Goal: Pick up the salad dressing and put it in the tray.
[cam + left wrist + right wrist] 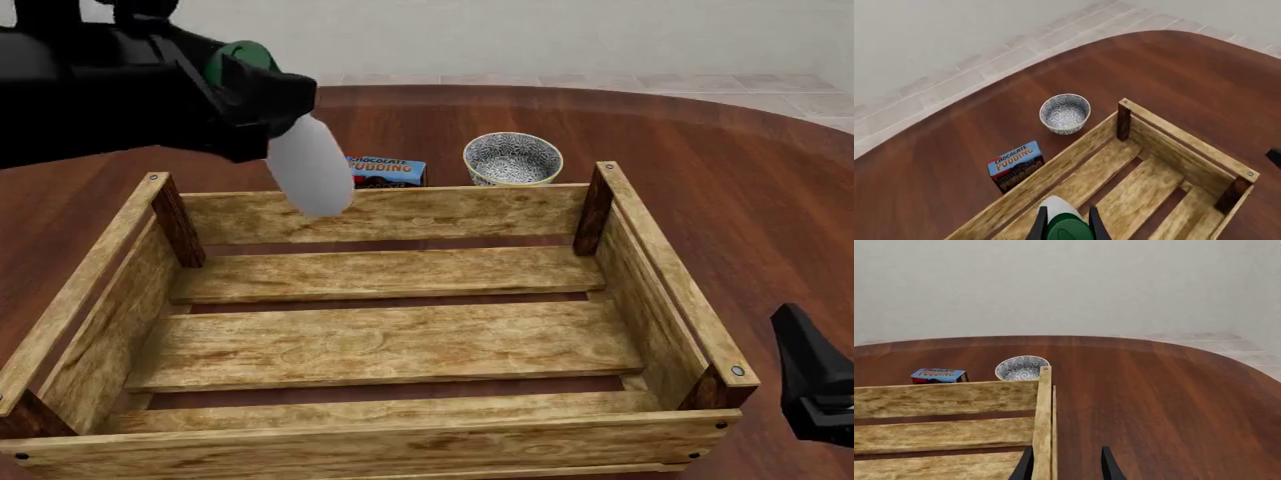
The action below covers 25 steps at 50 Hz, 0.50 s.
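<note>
Salad dressing (307,165) hangs in the air, clamped at its green neck by the left gripper (247,95), body tilted down and rightward over the tray's (387,214) far wall, left of centre. Release calls for lowering toward the slats below and nearer. Right gripper (1066,462) rests idle outside the right wall, fingers parted, holding nothing. Arm bulk hides the left fingertips in the front view.

The salad dressing (304,160), a slim bottle with a whitish body and dark green cap, is held tilted in the air above the far-left part of the tray (400,215), its base pointing down toward the far wall. The tray, a large light-wood slatted crate with darker brown corner posts, rests flat on the surface.
</note>
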Each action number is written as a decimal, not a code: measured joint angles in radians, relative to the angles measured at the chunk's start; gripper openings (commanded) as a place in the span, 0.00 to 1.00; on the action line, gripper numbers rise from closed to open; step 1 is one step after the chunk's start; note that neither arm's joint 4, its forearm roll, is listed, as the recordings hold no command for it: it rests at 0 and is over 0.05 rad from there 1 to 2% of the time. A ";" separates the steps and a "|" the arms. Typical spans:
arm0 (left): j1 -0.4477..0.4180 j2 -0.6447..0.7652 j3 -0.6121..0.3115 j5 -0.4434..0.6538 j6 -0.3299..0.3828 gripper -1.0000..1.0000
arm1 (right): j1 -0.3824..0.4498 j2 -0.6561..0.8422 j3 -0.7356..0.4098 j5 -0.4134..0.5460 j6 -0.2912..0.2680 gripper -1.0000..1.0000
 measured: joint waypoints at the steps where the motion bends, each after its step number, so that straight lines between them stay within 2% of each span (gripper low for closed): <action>1: -0.006 0.012 -0.005 0.003 -0.003 0.00 | 0.000 0.000 0.000 0.000 0.000 1.00; 9: -0.048 0.098 -0.040 0.022 -0.035 0.00 | -0.003 0.002 0.000 -0.002 0.003 1.00; 25: -0.111 0.253 -0.077 0.036 -0.055 0.00 | -0.003 -0.003 0.001 0.003 0.005 1.00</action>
